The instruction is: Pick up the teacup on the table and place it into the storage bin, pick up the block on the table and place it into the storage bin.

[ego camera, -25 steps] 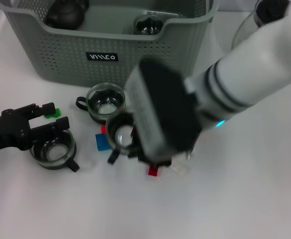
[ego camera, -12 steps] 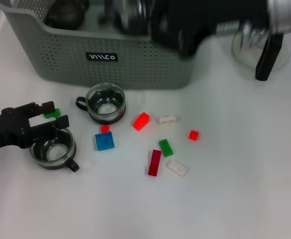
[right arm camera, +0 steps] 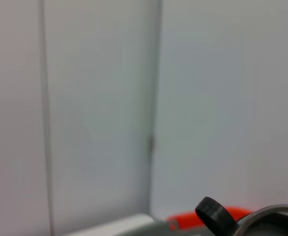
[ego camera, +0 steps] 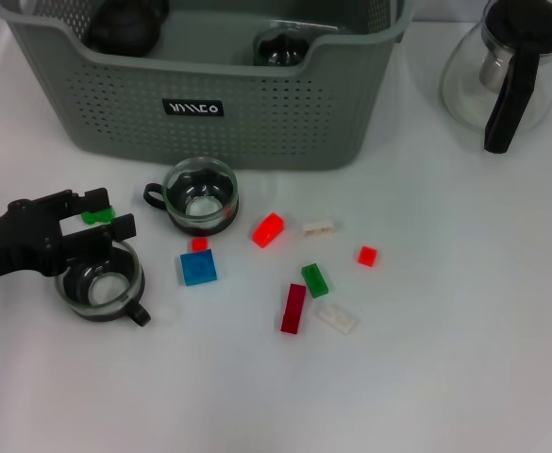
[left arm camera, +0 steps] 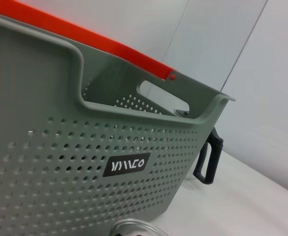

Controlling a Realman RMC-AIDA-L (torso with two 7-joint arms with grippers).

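At the far left of the head view the left gripper (ego camera: 96,226) is seen low over the table (ego camera: 464,359), its black fingers parted and held above the far rim of the nearest teacup (ego camera: 99,281); nothing is clamped between them yet. This cup is of clear glass in a dark sleeve, with a small black handle pointing near and to the right. It is judged to be light, stiff, smooth and breakable, so a hold across the rim or the sleeved wall is preferred to the thin handle, and a gentle squeeze is called for. A small green block (ego camera: 97,215) lies just beside the far finger and could be nudged.

A little to the right and farther off stands a second teacup (ego camera: 199,194), its handle turned to the left, close to the storage bin (ego camera: 285,113). The bin spans the far side of the table and already holds dark objects, among them what appears to be a cup.

Further right the blocks are scattered: a blue block (ego camera: 198,268), a red block (ego camera: 268,228), a dark red bar (ego camera: 293,308) and a green brick (ego camera: 314,279), with others near them. They are judged hard, light and small, best pinched across their short sides.

At the far right a glass teapot (ego camera: 504,66) stands apart. The right gripper is not seen in any view.
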